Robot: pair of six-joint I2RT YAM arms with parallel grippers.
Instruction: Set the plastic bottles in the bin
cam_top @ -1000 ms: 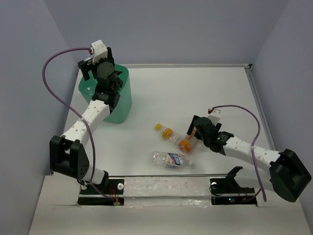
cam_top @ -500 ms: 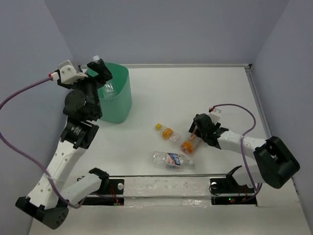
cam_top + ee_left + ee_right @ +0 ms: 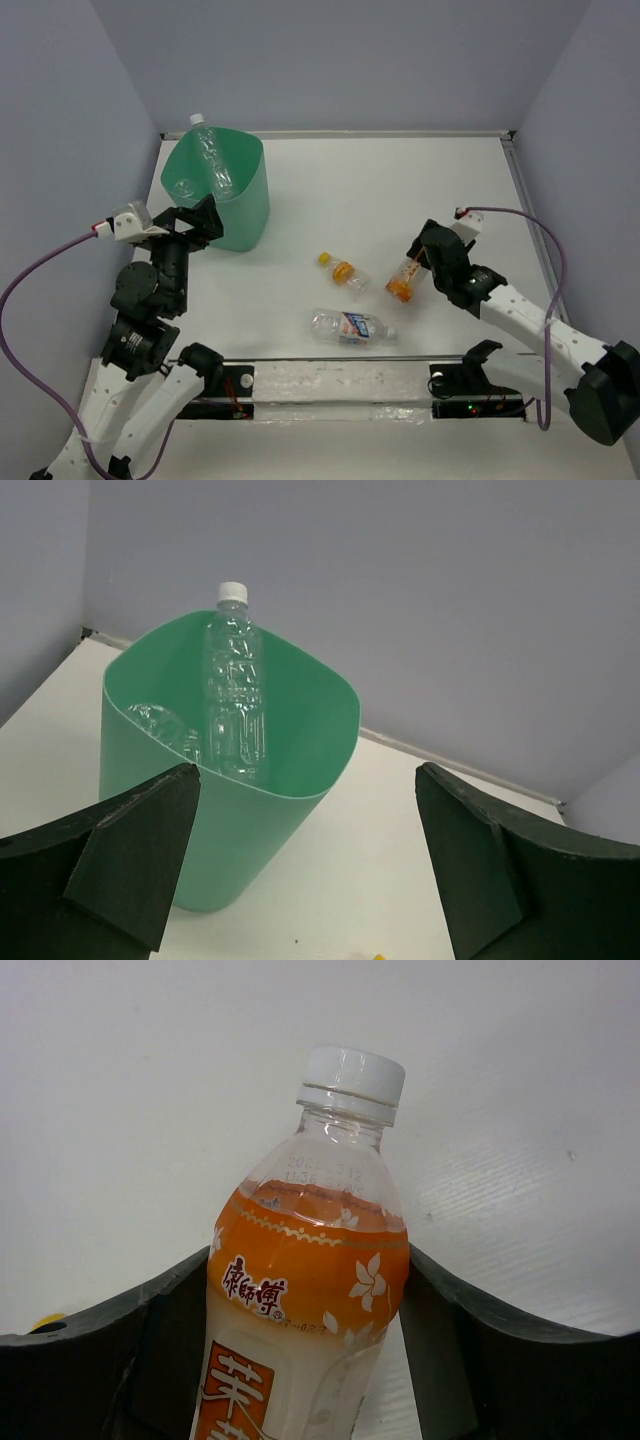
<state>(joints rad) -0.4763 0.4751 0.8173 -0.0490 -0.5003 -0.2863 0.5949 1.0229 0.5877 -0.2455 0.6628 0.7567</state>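
The mint-green bin point(image 3: 236, 205) stands at the far left with clear plastic bottles inside; one with a white cap point(image 3: 234, 694) leans upright against its wall, another point(image 3: 162, 724) lies lower. My left gripper point(image 3: 190, 224) hangs open just in front of the bin point(image 3: 238, 830), nothing between its fingers point(image 3: 135, 865). My right gripper point(image 3: 414, 268) is shut on an orange-labelled bottle point(image 3: 402, 284), and both fingers point(image 3: 462, 1355) press the sides of this white-capped bottle point(image 3: 310, 1290). A yellow-capped bottle point(image 3: 341, 270) and a blue-labelled clear bottle point(image 3: 350, 326) lie on the table.
White table point(image 3: 400, 190) with grey walls at the back and sides. A transparent strip with the arm mounts point(image 3: 340, 380) runs along the near edge. Purple cables loop off both wrists.
My left arm has drawn back from over the bin towards the near left, still open. My right gripper has closed on the orange-labelled bottle and shifted it slightly right.
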